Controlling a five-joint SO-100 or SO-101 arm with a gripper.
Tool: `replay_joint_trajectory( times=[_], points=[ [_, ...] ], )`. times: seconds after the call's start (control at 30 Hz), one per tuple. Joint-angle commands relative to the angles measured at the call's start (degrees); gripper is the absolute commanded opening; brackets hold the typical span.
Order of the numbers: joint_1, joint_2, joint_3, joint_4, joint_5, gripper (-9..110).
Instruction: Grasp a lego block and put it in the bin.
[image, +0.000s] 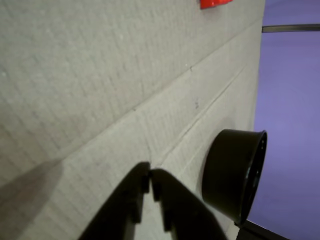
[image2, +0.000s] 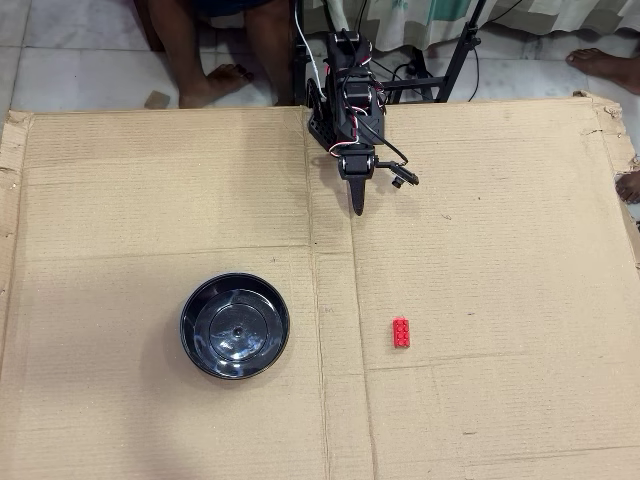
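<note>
The small red lego block lies flat on the cardboard, right of centre in the overhead view; only its edge shows at the top of the wrist view. The black bowl, the bin, stands left of centre and is empty; in the wrist view it shows on its side at lower right. My gripper hangs near the arm's base, well back from both the block and the bin. In the wrist view its black fingers meet at the tips, shut on nothing.
A large sheet of brown cardboard covers the floor. A person's bare legs and feet are behind its far edge, another foot at upper right. A stand's legs are beside the arm's base.
</note>
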Motion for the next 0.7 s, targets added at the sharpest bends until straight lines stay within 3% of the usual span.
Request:
replay_joint_trajectory(
  times=[0.0,0.27,0.67],
  points=[
    [0.2,0.7,0.6,-0.3,0.4,0],
    [-0.5,-5.2,-7.4,-0.4,0.4,0],
    [-0.7,-38.6,-30.8,-7.9,0.4,0]
  ],
)
